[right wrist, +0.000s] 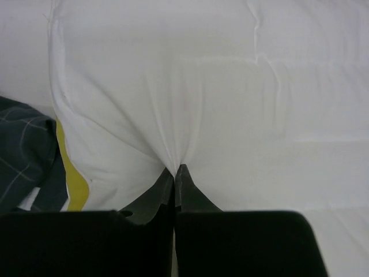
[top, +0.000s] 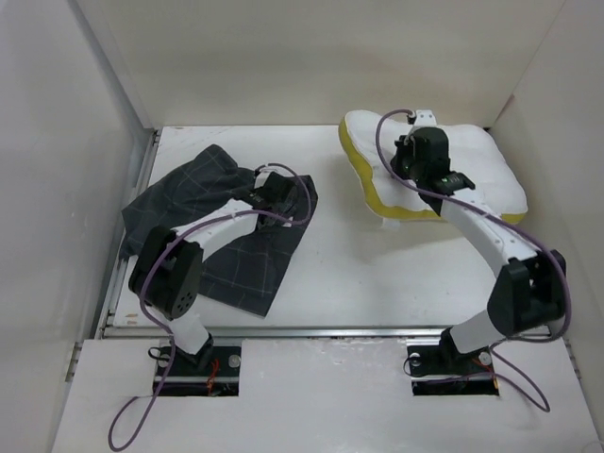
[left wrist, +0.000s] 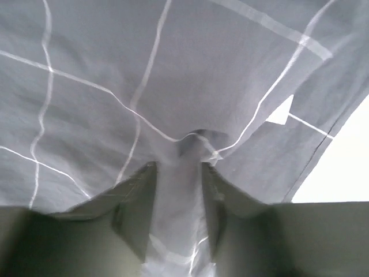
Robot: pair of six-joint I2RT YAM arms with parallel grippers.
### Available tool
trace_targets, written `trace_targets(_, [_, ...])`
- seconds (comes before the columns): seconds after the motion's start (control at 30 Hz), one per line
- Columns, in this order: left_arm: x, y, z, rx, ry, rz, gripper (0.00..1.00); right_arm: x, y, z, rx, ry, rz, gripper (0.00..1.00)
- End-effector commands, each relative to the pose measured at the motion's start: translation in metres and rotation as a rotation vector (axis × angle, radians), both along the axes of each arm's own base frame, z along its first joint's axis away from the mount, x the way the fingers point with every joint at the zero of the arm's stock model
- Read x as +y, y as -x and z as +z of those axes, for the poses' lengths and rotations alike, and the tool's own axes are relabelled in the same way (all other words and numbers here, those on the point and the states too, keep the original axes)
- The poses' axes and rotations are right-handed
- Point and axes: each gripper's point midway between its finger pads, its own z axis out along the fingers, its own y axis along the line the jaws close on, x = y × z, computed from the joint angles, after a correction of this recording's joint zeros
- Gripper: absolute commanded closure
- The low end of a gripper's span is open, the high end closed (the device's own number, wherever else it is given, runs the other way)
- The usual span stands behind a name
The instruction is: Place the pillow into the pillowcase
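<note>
— What is the left tool doing over there?

— It is open over the pillowcase. Its fingers are standing narrow, and the grey checked cloth is showing in the gap between them and bunching up at the tips.

— And where is the pillowcase lying?

— It is lying crumpled on the left half of the tabletop, spreading from the far left toward the near middle. The left arm is reaching across it.

— How is the right tool looking?

— It is gripping the pillow. Its tips are pressing together on a small tuck of the white cover, and creases are fanning out from the pinch.

— Where is the pillow?

— It is held up above the far right of the tabletop. Its yellow band is running along its left and near edges, on the side facing the pillowcase.

— Are the two touching?

— No, they are apart, with bare tabletop showing between them. The pillow is wholly outside the pillowcase.
</note>
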Motion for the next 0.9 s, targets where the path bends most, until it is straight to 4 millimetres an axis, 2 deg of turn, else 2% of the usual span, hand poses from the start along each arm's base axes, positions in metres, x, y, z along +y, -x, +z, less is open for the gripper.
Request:
trace_targets(0.0, [-0.006, -0.010, 0.043, -0.088, 0.061, -0.011, 0.65, 0.012, 0.017, 0.024, -0.079, -0.063, 0.056, 1.00])
trace_targets(0.03, [-0.006, -0.010, 0.043, -0.088, 0.061, -0.011, 0.56, 0.013, 0.022, 0.024, -0.073, -0.066, 0.067, 1.00])
trace_targets(0.07, [-0.006, -0.010, 0.043, -0.088, 0.061, -0.011, 0.56, 0.013, 0.031, 0.030, -0.079, -0.080, 0.072, 1.00])
trace_targets(0.13, [-0.005, -0.008, 0.031, -0.060, 0.043, -0.011, 0.56, 0.015, 0.044, 0.024, -0.054, -0.089, 0.107, 1.00])
trace_targets(0.17, [-0.004, -0.007, 0.026, -0.049, 0.036, -0.011, 0.56, 0.015, 0.052, 0.034, -0.077, -0.100, 0.119, 1.00])
trace_targets(0.23, [-0.011, -0.004, 0.016, -0.010, 0.035, -0.030, 0.55, 0.012, 0.068, 0.035, -0.079, -0.104, 0.128, 1.00])
trace_targets(0.27, [-0.013, -0.005, 0.016, -0.010, 0.042, -0.048, 0.54, 0.012, 0.070, 0.028, -0.058, -0.108, 0.123, 1.00])
trace_targets(0.33, [-0.028, -0.001, 0.010, -0.009, 0.048, -0.098, 0.52, 0.007, 0.082, 0.034, -0.067, -0.116, 0.111, 1.00])
trace_targets(0.37, [-0.027, 0.001, 0.006, -0.004, 0.040, -0.106, 0.50, 0.005, 0.088, 0.028, -0.045, -0.111, 0.110, 1.00])
trace_targets(0.4, [-0.031, 0.003, 0.006, -0.004, 0.040, -0.119, 0.50, 0.002, 0.093, 0.034, -0.056, -0.109, 0.101, 1.00])
trace_targets(0.47, [-0.027, 0.001, 0.007, -0.015, 0.021, -0.107, 0.52, -0.002, 0.098, 0.035, -0.059, -0.106, 0.091, 1.00])
trace_targets(0.53, [-0.019, 0.001, 0.000, -0.006, -0.022, -0.076, 0.57, -0.005, 0.107, 0.029, -0.040, -0.101, 0.090, 1.00])
trace_targets(0.57, [-0.013, 0.005, -0.002, 0.008, -0.050, -0.069, 0.61, -0.005, 0.108, 0.032, -0.049, -0.103, 0.091, 1.00])
trace_targets(0.6, [-0.011, 0.007, -0.007, 0.027, -0.058, -0.060, 0.69, -0.007, 0.110, 0.025, -0.028, -0.102, 0.076, 1.00])
trace_targets(0.63, [-0.008, 0.006, -0.009, 0.022, -0.073, -0.041, 0.70, -0.010, 0.113, 0.026, -0.028, -0.098, 0.068, 1.00])
trace_targets(0.8, [0.002, 0.020, -0.024, 0.087, -0.111, -0.005, 0.67, -0.013, 0.123, 0.020, -0.006, -0.092, 0.067, 1.00])
trace_targets(0.87, [0.004, 0.023, -0.027, 0.093, -0.111, 0.002, 0.64, -0.012, 0.127, 0.024, -0.017, -0.108, 0.073, 1.00])
